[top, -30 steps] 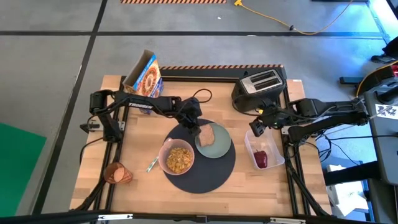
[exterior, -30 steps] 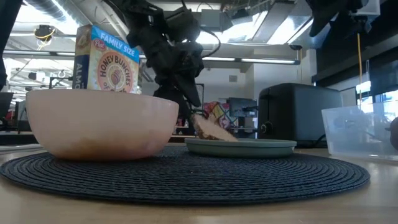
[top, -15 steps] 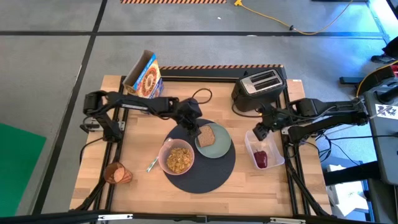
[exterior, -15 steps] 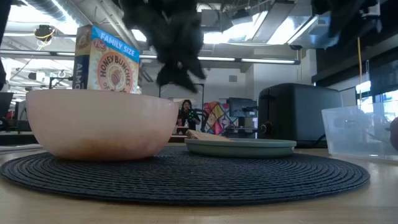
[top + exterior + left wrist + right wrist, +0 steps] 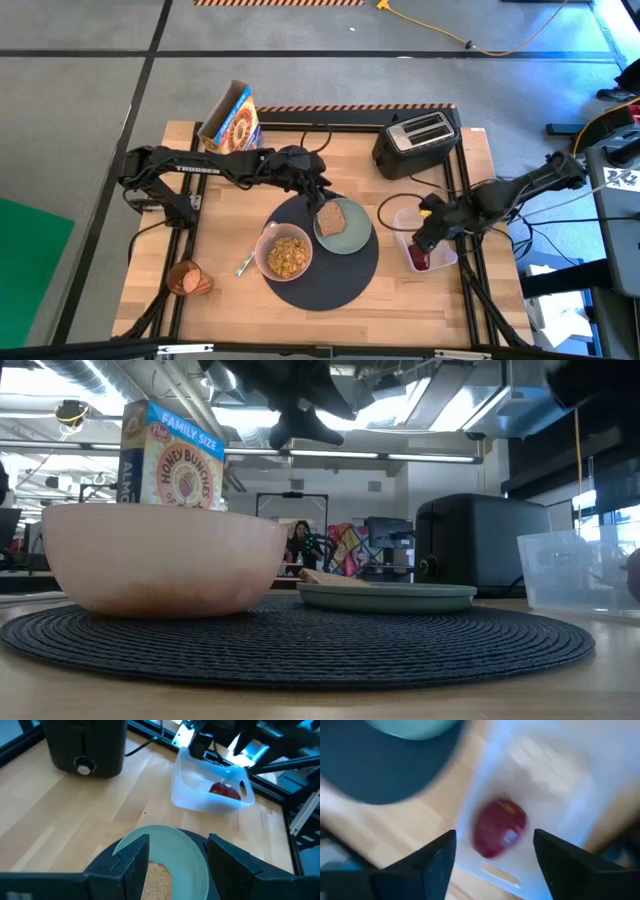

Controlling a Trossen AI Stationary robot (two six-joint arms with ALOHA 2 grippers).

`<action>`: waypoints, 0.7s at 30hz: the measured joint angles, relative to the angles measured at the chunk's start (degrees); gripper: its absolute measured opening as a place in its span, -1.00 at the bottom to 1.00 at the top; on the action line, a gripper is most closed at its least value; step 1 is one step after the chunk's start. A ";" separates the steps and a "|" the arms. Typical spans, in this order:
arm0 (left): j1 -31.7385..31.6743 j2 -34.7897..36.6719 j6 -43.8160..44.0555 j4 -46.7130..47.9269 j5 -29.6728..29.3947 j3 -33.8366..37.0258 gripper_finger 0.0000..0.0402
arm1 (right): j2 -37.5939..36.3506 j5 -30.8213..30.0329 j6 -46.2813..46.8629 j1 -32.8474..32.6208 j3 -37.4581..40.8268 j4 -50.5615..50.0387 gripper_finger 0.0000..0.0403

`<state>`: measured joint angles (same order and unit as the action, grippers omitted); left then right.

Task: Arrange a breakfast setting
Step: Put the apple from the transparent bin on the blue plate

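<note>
Having been swung away from the toaster [image 5: 418, 143] since a second ago, the right hand [image 5: 424, 233] is coming down, fingers apart and empty, directly over the red fruit [image 5: 418, 256] lying inside the clear tub [image 5: 403, 221], far nearer than the left hand [image 5: 318, 187].

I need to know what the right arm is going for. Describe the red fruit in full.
The red fruit is small, rounded, glossy dark red with a pale highlight. It lies alone in the clear plastic tub on the table's right side, beside the dark mat. The right gripper is coming down open just above it, fingers either side, not touching it.
</note>
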<state>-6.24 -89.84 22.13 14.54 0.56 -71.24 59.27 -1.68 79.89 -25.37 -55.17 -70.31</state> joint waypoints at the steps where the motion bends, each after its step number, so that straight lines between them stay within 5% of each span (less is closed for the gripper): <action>1: 0.21 0.02 -0.23 0.02 0.00 -0.02 -0.07 | -0.02 1.23 3.27 -0.68 1.79 0.11 0.32; 6: 0.87 -0.02 -0.36 0.27 0.19 0.02 -0.07 | -0.09 3.46 12.60 -3.58 8.70 5.42 0.47; 21: 0.78 -0.02 -1.28 0.35 1.11 0.04 -0.05 | -0.14 3.83 21.24 -3.86 20.17 16.13 0.59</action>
<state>-5.45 -89.86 20.85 14.90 1.67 -71.20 59.13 2.14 101.13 -29.23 -35.00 -54.18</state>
